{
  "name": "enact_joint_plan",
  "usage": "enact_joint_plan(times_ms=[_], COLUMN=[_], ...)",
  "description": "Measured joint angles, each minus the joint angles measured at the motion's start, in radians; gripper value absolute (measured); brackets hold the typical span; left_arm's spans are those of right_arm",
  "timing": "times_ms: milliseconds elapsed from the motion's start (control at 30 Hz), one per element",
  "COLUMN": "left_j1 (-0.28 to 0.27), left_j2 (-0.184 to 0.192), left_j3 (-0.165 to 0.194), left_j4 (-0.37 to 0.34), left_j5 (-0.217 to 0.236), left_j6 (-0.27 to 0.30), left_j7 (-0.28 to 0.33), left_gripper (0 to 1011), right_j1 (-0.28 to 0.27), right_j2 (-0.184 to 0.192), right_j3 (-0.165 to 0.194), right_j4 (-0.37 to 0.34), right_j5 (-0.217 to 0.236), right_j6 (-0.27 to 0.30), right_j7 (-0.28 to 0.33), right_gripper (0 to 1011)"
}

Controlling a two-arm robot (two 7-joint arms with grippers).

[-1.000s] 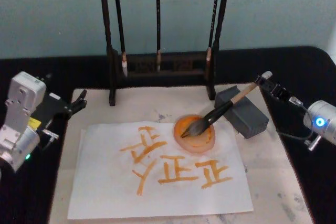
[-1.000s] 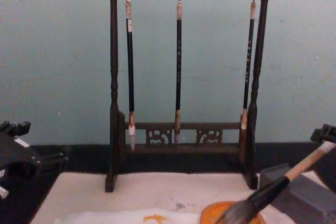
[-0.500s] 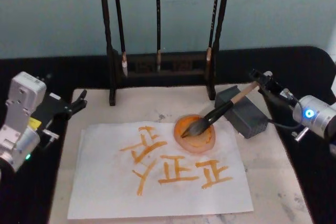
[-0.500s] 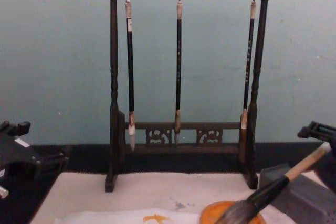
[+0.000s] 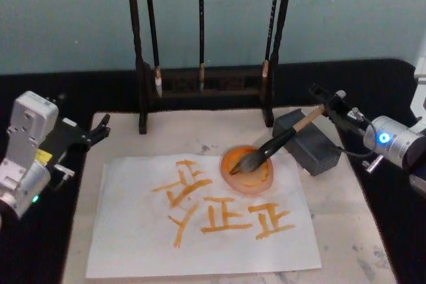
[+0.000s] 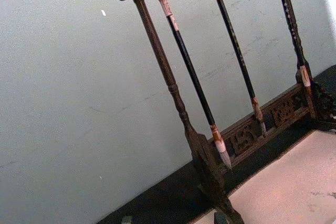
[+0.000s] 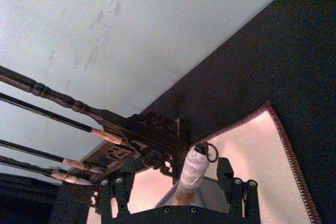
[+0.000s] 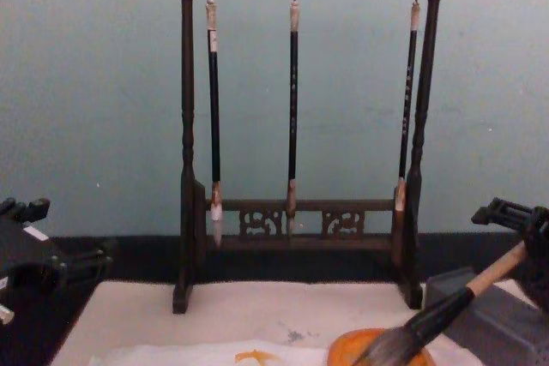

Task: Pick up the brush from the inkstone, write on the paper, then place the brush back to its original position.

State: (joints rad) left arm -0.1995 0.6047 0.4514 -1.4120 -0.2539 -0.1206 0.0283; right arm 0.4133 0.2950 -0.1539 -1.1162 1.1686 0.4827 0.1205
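The brush (image 5: 279, 141) lies slanted, its bushy bristles in an orange dish (image 5: 247, 176) and its wooden handle propped on the grey inkstone (image 5: 313, 151). My right gripper (image 5: 327, 98) is open at the handle's upper end. In the right wrist view its fingers (image 7: 113, 192) stand on either side of the whitish end cap (image 7: 193, 167), with gaps on both sides. The paper (image 5: 133, 231) carries several orange characters. My left gripper (image 5: 100, 128) is parked open at the left of the mat.
A dark wooden brush stand (image 5: 200, 88) with three thin hanging brushes (image 8: 292, 109) stands behind the cream mat (image 5: 346, 217). Black tablecloth (image 5: 386, 84) surrounds the mat. The orange dish overlaps the paper's upper right corner.
My right gripper has moved in from the right toward the brush's end cap and now straddles it. The brush, paper and left arm have not moved.
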Motion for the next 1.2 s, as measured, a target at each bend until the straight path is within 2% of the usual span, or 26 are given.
enact_joint_plan(times_ms=[400,500,833,867,933,1200], left_j1=[0.0,0.0,0.0,0.0,0.0,0.0], left_j2=[0.0,0.0,0.0,0.0,0.0,0.0], left_j3=[0.0,0.0,0.0,0.0,0.0,0.0], left_j4=[0.0,0.0,0.0,0.0,0.0,0.0], left_j5=[0.0,0.0,0.0,0.0,0.0,0.0], left_j6=[0.0,0.0,0.0,0.0,0.0,0.0], left_j7=[0.0,0.0,0.0,0.0,0.0,0.0], left_gripper=[1010,1009,1010,1010,1009,1010], right_j1=[0.002,0.002,0.001,0.001,0.001,0.001], right_j2=[0.002,0.002,0.001,0.001,0.001,0.001], right_j3=[-0.004,-0.004,-0.003,-0.003,-0.002,-0.002], right_j4=[0.003,0.003,0.002,0.002,0.002,0.002], right_j5=[0.0,0.0,-0.001,-0.001,-0.001,-0.001], right_j6=[-0.002,-0.002,-0.002,-0.002,-0.002,-0.002], right_j7=[0.001,0.002,0.002,0.002,0.002,0.002], right_gripper=[1000,960,690,626,590,323])
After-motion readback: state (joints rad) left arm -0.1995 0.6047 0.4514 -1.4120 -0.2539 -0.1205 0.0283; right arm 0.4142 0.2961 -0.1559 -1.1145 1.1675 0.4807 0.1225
